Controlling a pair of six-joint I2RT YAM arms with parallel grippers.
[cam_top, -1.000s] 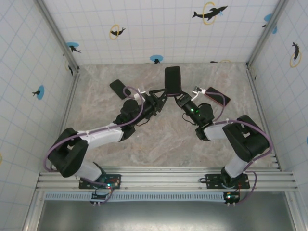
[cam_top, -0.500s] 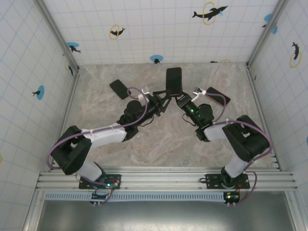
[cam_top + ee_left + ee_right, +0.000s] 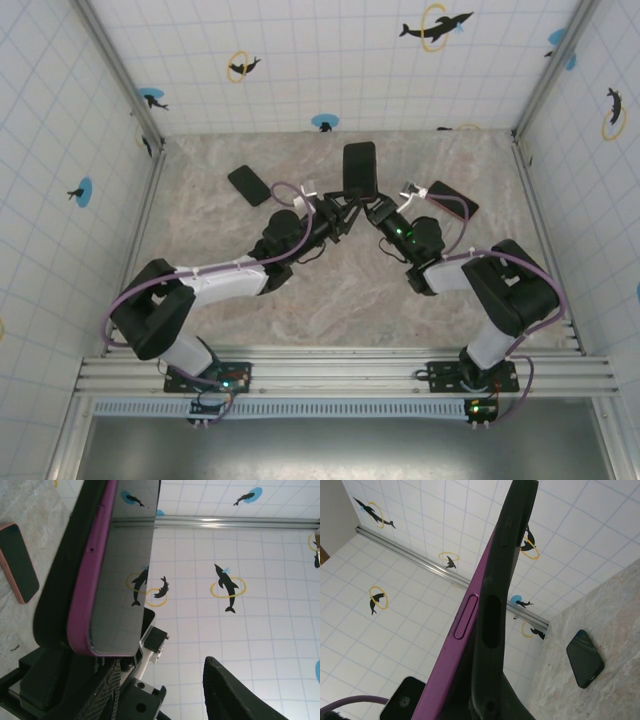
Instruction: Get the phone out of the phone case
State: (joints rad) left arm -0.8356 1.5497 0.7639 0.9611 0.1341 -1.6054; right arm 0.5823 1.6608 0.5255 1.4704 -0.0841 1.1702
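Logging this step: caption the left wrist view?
Purple phone partly out of its black case, held just ahead of the left gripper's parted fingers.

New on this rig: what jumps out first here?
The purple phone partly out of its black case, held aloft mid-table by the shut right gripper, the open left gripper beside it. Two other phones lie flat: a black phone back-left, a pink-cased phone at right.

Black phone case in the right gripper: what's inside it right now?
A purple-edged phone with a dark glossy screen sits partly out of the black phone case, its purple side showing along the case's rim. The right gripper covers their lower end, so the fit there can't be seen.
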